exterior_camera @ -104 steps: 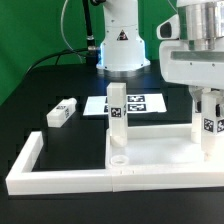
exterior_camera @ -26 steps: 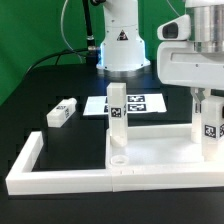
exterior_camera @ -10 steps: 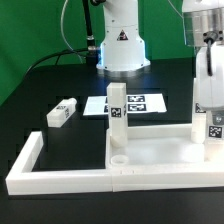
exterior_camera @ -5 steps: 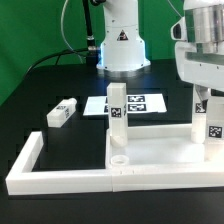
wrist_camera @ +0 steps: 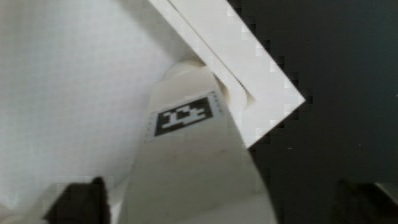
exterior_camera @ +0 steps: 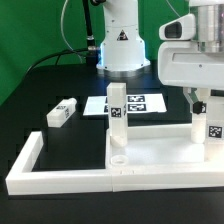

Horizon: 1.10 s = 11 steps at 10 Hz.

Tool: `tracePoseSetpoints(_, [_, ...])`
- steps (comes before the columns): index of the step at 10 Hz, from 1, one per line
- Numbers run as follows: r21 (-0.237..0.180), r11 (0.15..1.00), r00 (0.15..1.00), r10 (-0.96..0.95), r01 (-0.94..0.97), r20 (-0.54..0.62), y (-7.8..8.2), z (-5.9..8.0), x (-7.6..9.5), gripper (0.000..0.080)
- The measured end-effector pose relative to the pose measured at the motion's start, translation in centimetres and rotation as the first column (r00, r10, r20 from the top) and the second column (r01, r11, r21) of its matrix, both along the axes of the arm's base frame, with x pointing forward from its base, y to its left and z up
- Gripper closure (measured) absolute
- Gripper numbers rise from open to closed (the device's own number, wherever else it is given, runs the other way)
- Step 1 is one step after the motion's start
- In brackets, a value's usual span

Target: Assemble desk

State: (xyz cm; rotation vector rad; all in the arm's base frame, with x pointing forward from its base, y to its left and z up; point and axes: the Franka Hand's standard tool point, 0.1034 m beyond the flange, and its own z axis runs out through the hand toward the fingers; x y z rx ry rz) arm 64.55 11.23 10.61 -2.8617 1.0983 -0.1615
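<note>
White plastic desk top [exterior_camera: 160, 150] lies rim-up on the black table [exterior_camera: 50, 100], inside the border frame [exterior_camera: 60, 170]. One leg [exterior_camera: 118, 115] stands upright at its corner; another leg [exterior_camera: 211, 128] stands directly below the tool [exterior_camera: 205, 100], long axis vertical. Tool fingers [wrist_camera: 75, 200] spread, straddling it, pinching nothing. Loose leg [exterior_camera: 62, 112] lies well apart.
</note>
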Motion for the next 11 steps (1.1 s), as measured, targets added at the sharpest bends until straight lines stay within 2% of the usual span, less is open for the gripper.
tracePoseSetpoints(1, [0.0,1.0,1.0,-0.001,0.001,0.0,0.0,0.0,0.0,0.0311])
tracePoseSetpoints(2, [0.01,0.997,0.997,-0.078,0.078,-0.003,0.0,0.0,0.0,0.0446])
tracePoseSetpoints(3, [0.013,0.991,0.991,-0.133,0.134,-0.015,-0.3,-0.1,-0.2,0.0446])
tracePoseSetpoints(4, [0.025,0.967,0.967,-0.254,0.255,-0.022,-0.4,-0.2,-0.2,0.0504])
tracePoseSetpoints(5, [0.03,0.95,0.95,-0.312,0.312,-0.026,-0.5,-0.2,-0.3,0.0504])
tracePoseSetpoints(6, [0.049,0.892,0.893,-0.447,0.449,-0.055,-0.8,-0.2,-0.3,0.0504])
tracePoseSetpoints(7, [0.065,0.809,0.811,-0.578,0.584,-0.09,-0.9,-0.2,-0.3,0.0506])
tracePoseSetpoints(9, [0.103,0.576,0.585,-0.795,0.811,-0.159,-0.6,-0.2,-0.3,0.0506])
tracePoseSetpoints(10, [0.123,0.472,0.488,-0.855,0.873,-0.178,-0.8,-0.2,-0.4,0.0506])
tracePoseSetpoints(11, [0.125,0.415,0.432,-0.883,0.901,-0.183,-1.2,-0.2,-0.5,0.0506])
